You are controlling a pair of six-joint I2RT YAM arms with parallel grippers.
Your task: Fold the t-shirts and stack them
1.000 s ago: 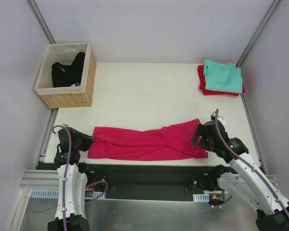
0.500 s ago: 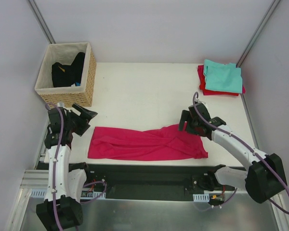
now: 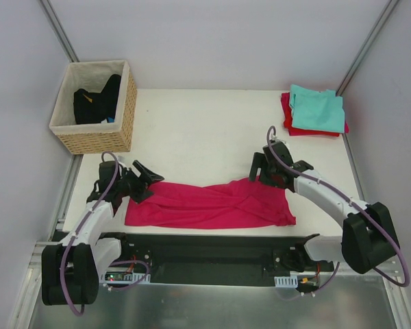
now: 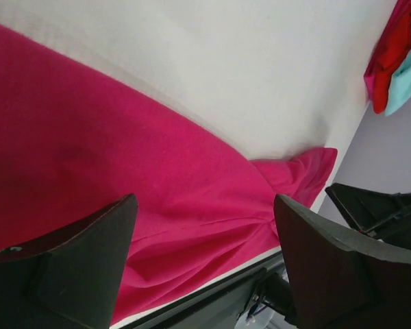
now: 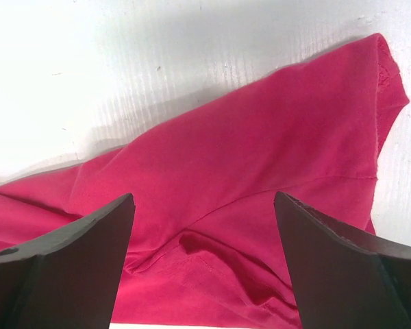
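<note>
Both hands gape wide, holding nothing: left hand (image 3: pixel 144 181) over the left end of the pink t-shirt (image 3: pixel 205 204), right hand (image 3: pixel 259 171) over its right end. It stretches left-to-right along the near edge of the worktop (image 3: pixel 205 130), so I'd give each arm its nearer end.

The left arm (image 3: pixel 90 221) and right arm (image 3: pixel 327 197) have white links with black joints. A thin purple cable (image 3: pixel 407 260) runs along each. Their fingers (image 4: pixel 68 271) are black wedges.

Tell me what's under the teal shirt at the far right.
A red t-shirt, only its left and near edges showing. The teal t-shirt covers the rest; a darker pink t-shirt also shows beneath the red one.
</note>
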